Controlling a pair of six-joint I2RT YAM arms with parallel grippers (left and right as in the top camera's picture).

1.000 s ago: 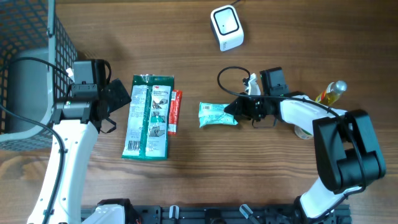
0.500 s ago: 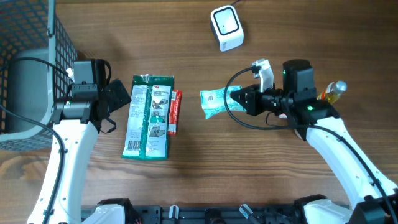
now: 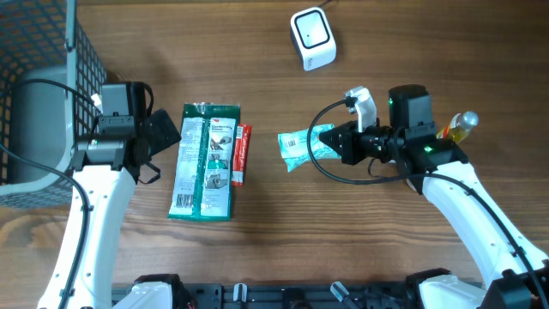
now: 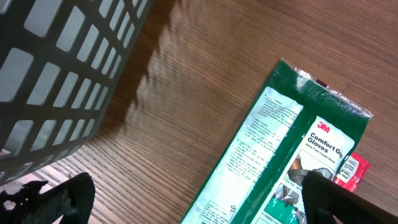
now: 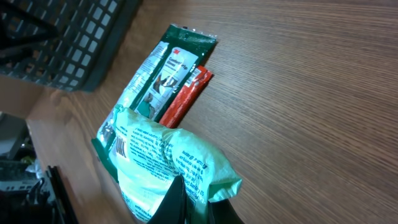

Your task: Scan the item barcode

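The item is a light green plastic packet (image 3: 298, 144) (image 5: 163, 155), held off the table with my right gripper (image 3: 331, 141) (image 5: 198, 210) shut on its right end. A barcode (image 3: 294, 137) shows on its upper face in the overhead view. The white scanner (image 3: 311, 38) sits at the back of the table, up and slightly right of the packet. At the left, my left gripper (image 3: 163, 136) (image 4: 199, 200) stands open over the edge of a green glove package (image 3: 204, 160) (image 4: 280, 155), with nothing between its fingers.
A red packet (image 3: 242, 154) (image 4: 352, 169) lies against the glove package's right side. A dark wire basket (image 3: 43, 51) (image 4: 56, 68) fills the back left corner. A yellow bottle (image 3: 459, 126) stands behind my right arm. A black cable loops near the right gripper.
My right arm has lifted the green packet off the table and swung upright; the packet now tilts slightly and hangs a little higher and further right. The left arm has not moved.
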